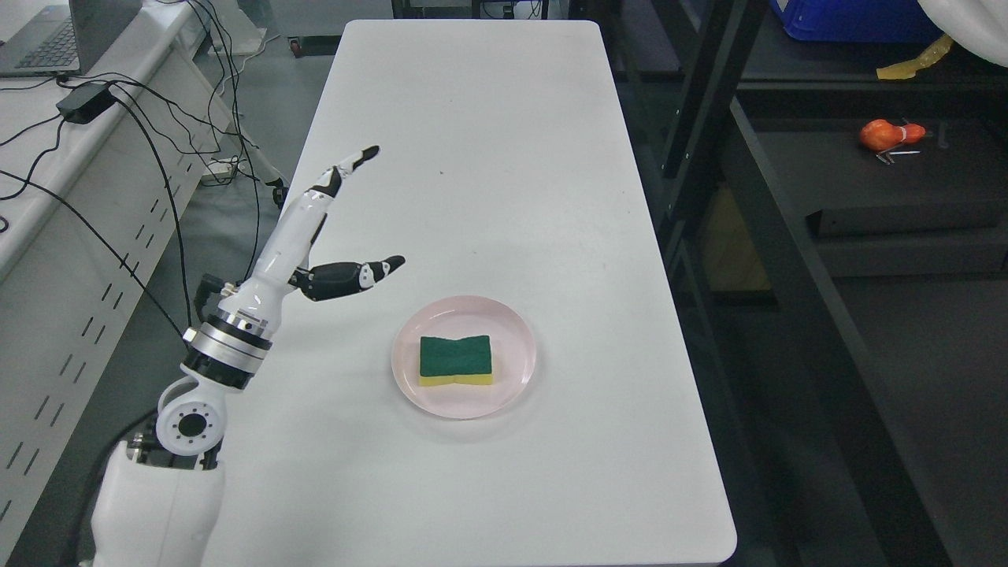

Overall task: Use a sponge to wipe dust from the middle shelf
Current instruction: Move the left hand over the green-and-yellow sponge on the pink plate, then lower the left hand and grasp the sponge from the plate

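A green-topped yellow sponge point(456, 360) lies flat on a pink plate point(516, 378) near the front of the white table point(504, 157). My left hand point(370, 209) hovers over the table's left edge, to the left of and behind the plate, well apart from the sponge. Its fingers are stretched out straight and the thumb points toward the right; it holds nothing. A dark metal shelf unit point(787, 260) stands to the right of the table. My right arm is out of the picture.
An orange object point(886, 134) and small metal bits lie on a dark shelf board at the right. A blue bin point(850, 20) sits at the top right. On the left, a desk carries a laptop point(55, 35), a power adapter point(83, 101) and cables.
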You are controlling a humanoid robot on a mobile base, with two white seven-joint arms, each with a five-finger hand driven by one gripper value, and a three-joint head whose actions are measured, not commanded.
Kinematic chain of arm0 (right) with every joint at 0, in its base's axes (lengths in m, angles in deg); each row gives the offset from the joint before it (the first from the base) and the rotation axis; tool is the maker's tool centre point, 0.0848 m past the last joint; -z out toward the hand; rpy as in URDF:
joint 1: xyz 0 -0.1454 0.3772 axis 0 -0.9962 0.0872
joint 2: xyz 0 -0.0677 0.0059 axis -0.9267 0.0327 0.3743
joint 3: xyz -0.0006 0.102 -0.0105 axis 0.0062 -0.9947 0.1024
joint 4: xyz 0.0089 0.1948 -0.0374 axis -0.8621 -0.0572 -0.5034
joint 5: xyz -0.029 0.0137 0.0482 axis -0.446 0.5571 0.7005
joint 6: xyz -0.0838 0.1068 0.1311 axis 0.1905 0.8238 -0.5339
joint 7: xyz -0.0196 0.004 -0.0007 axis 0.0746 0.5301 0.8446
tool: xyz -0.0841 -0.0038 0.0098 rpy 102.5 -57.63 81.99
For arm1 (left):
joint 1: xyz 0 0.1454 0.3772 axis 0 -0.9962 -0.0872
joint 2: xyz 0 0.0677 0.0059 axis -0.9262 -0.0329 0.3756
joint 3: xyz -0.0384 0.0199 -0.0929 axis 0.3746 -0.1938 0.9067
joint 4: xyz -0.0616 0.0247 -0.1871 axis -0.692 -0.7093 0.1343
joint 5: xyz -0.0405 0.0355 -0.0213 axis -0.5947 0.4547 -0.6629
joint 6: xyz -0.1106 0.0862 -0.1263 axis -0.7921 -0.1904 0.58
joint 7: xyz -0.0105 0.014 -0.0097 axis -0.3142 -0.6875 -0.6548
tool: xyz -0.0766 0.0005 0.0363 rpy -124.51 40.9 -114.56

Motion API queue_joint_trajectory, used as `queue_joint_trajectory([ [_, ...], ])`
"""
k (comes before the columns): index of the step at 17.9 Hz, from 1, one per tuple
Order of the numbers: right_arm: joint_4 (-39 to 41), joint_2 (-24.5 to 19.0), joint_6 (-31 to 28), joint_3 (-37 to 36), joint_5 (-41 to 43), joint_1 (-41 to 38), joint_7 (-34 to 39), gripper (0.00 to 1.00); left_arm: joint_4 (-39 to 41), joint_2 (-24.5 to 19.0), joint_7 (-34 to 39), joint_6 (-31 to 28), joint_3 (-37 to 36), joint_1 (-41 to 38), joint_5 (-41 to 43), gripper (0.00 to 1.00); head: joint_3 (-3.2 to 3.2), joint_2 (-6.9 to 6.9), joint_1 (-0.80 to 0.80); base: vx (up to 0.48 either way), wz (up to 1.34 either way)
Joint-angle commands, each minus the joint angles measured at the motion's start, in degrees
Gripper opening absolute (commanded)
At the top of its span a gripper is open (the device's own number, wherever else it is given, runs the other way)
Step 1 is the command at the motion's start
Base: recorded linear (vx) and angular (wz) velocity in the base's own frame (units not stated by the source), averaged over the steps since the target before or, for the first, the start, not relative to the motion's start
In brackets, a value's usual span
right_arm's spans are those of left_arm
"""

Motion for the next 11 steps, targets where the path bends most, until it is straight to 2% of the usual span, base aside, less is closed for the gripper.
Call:
queue_joint_trajectory([
  [1,1.0,1.0,0.0,0.0,0.0,0.0,0.0,1.0,-0.7,-15.6,-5.6,10.9,-15.3,7.2,31.2,0.87,0.0,0.0,0.0,0.0,0.0],
  [3,1.0,1.0,0.0,0.0,0.0,0.0,0.0,1.0,-1.9,-15.6,-6.7,13.1,-20.1,9.8,36.0,0.86,0.0,0.0,0.0,0.0,0.0],
  [5,1.0,1.0,0.0,0.0,0.0,0.0,0.0,1.0,-2.1,-15.6,-10.8,13.7,-24.5,11.1,36.9,0.83,0.0,0.0,0.0,0.0,0.0],
  [8,1.0,1.0,0.0,0.0,0.0,0.0,0.0,1.0,-2.2,-15.6,-13.9,15.4,-27.2,14.0,37.4,0.83,0.0,0.0,0.0,0.0,0.0],
  [11,1.0,1.0,0.0,0.1,0.0,0.0,0.0,1.0,-3.5,-14.5,-13.9,15.4,-28.6,15.7,39.2,0.83,0.0,0.0,0.0,0.0,0.0],
])
